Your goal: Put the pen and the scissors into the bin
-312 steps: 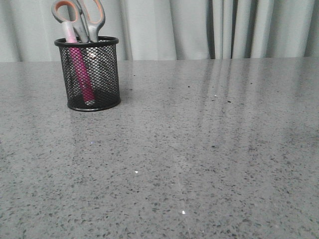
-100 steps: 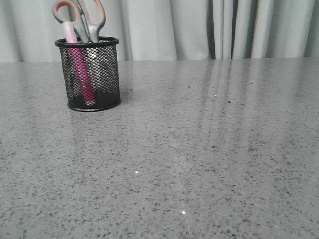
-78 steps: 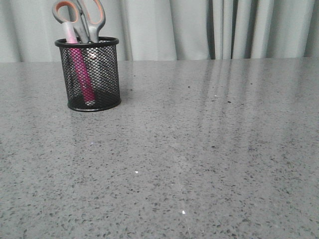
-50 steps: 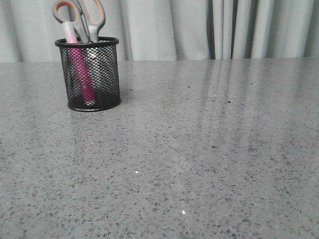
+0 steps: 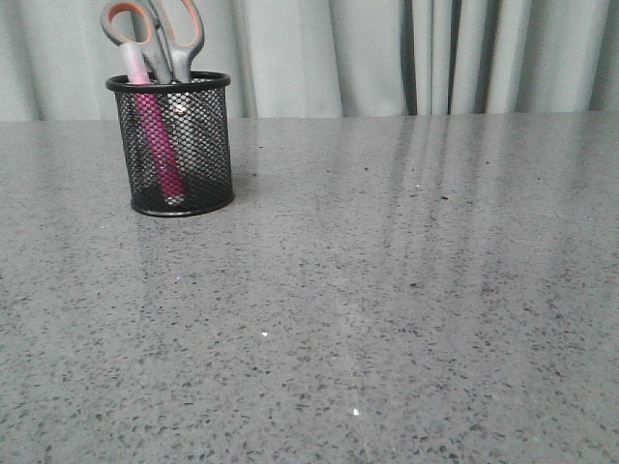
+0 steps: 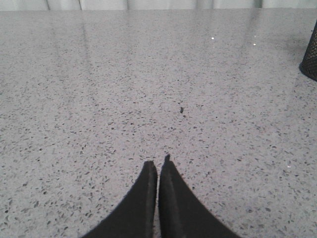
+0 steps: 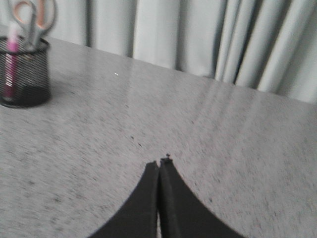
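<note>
The black mesh bin (image 5: 201, 184) stands upright at the far left of the table in the front view. The pink pen (image 5: 155, 135) stands inside it, its pale cap above the rim. The scissors (image 5: 179, 34) stand in it too, blades down, grey and orange handles above the rim. The bin (image 7: 30, 59) with pen (image 7: 11, 59) and scissors (image 7: 30, 15) also shows in the right wrist view; only its edge (image 6: 311, 57) shows in the left wrist view. My left gripper (image 6: 158, 166) and right gripper (image 7: 159, 163) are both shut and empty, away from the bin. Neither shows in the front view.
The speckled grey table (image 5: 387, 290) spreads wide in front and to the right of the bin. Pale grey curtains (image 5: 387, 48) hang behind its far edge.
</note>
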{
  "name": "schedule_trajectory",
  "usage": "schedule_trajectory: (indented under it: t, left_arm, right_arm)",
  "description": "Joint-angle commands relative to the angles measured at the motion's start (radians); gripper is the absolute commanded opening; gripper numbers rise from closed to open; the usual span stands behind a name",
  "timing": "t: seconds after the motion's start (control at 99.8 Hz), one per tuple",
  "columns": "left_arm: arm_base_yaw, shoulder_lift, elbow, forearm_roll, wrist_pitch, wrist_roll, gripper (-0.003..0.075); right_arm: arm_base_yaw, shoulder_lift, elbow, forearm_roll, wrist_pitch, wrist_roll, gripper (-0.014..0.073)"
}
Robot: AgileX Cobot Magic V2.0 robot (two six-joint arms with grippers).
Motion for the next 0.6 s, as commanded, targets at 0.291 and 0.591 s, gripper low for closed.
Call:
schedule_trajectory:
  t: [0.291,0.591]
  left_arm:
    - [-0.001,-0.033,0.043,-0.009,-0.048,-0.013,-0.0019]
    - [-0.001,-0.031,0.043,-0.009,-0.054,-0.013,-0.0019]
  right_arm:
    - [-0.322,-0.160,0.239,0.132,-0.162,-0.050,-0.0069]
    - [-0.342,-0.201,0.241,0.132,0.046,-0.050,-0.0069]
